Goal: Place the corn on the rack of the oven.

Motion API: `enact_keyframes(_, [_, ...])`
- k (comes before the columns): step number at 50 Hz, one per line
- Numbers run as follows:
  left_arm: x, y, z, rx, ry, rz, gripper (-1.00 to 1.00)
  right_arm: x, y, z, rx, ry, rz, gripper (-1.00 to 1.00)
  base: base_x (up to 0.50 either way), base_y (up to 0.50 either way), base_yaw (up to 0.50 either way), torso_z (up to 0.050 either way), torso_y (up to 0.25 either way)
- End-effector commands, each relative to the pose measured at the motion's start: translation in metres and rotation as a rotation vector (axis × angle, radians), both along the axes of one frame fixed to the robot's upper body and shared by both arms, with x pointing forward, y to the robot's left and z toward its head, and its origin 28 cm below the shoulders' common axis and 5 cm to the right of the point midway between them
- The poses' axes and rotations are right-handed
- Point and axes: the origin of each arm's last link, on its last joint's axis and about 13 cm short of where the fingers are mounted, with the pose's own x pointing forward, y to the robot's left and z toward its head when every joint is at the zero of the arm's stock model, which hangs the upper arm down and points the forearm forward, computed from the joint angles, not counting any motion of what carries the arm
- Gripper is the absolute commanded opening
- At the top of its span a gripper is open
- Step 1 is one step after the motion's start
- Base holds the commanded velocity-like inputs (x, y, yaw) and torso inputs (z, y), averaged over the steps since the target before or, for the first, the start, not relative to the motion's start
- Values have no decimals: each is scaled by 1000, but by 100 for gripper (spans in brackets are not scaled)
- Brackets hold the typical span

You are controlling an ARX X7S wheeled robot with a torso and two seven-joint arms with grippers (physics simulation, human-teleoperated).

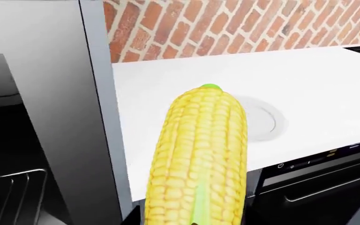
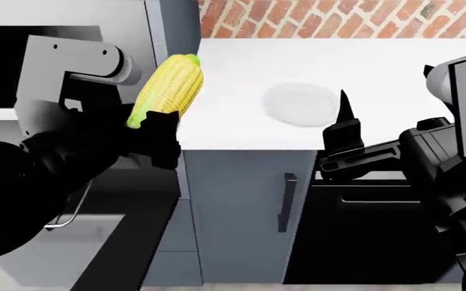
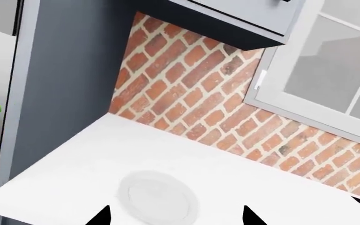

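Note:
The corn (image 2: 168,90) is a plump yellow cob with a green tip, and my left gripper (image 2: 153,125) is shut on its lower end. It hangs in the air at the counter's left edge, in front of the grey side panel (image 1: 99,117). In the left wrist view the corn (image 1: 198,154) fills the middle and hides the jaws. To its left lies the oven's dark cavity (image 1: 5,140), with silver parallel bars, apparently the rack (image 1: 14,194), low inside it. My right gripper (image 3: 175,216) stands open and empty over the counter's front edge, near a white plate (image 3: 158,197).
The white counter (image 2: 378,66) runs along a brick wall (image 2: 338,18), with the plate (image 2: 300,104) on it. A grey cabinet door with a black handle (image 2: 285,203) is below. A black glass-fronted oven (image 2: 363,230) is lower right. A window (image 3: 336,70) is above the counter.

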Motion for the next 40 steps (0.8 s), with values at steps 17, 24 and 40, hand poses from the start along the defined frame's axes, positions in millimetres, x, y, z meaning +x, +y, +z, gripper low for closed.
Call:
enact_keyframes(17, [1,0,2,-6,-16,13,-100,0,-1,-2,-2,4,-2,100,0,500,0,1,1])
enact_keyframes(24, [2,0,2,-5,-17,14,-100,1,-1,-2,-2,3,-2,100,-1,500,0,0,0])
enact_keyframes(40, [3,0,1,-5,-18,17,-100,2,-1,-3,-2,4,-2,100,-1,500,0,0,1])
